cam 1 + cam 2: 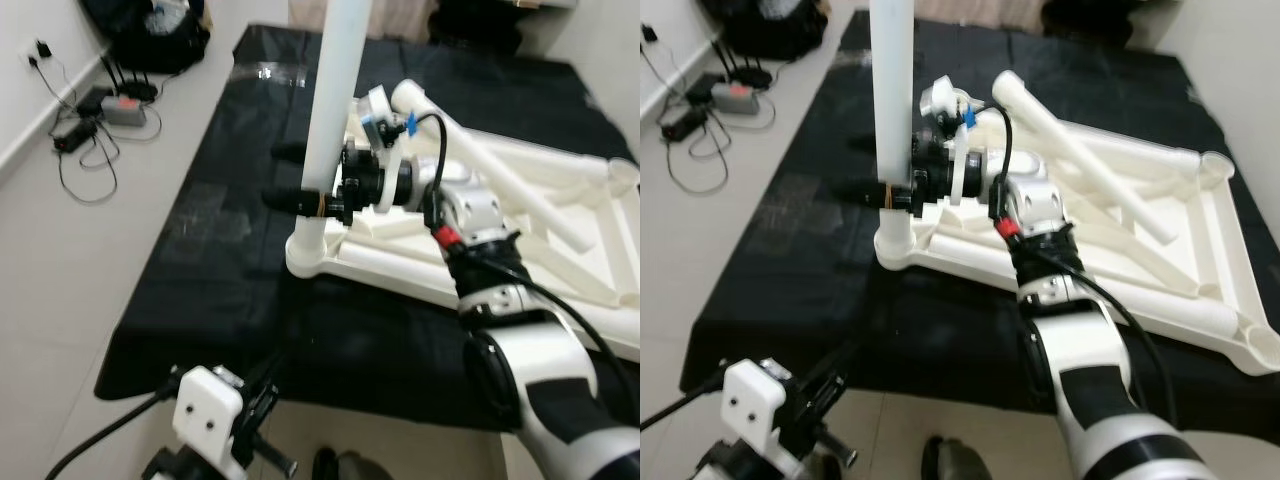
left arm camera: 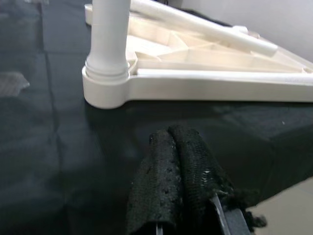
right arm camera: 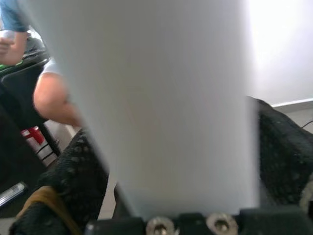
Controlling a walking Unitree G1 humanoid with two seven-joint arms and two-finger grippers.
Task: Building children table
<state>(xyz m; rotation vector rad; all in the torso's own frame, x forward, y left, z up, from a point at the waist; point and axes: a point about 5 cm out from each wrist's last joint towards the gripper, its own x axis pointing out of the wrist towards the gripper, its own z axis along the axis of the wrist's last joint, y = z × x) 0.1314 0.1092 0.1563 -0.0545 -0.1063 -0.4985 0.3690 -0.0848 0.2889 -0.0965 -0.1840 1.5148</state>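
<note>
My right tool is clamped on the upright white plastic leg, axis vertical in the upturned white tabletop's corner socket; left tool closed, empty, hanging low

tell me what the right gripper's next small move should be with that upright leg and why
Probably keep the grip and press the white leg straight down. The right gripper is shut around it just above the corner socket of the upside-down tabletop, and the leg stands upright in that socket. Whether it is fully seated can't be told, so a gentle push seems safest.
</note>
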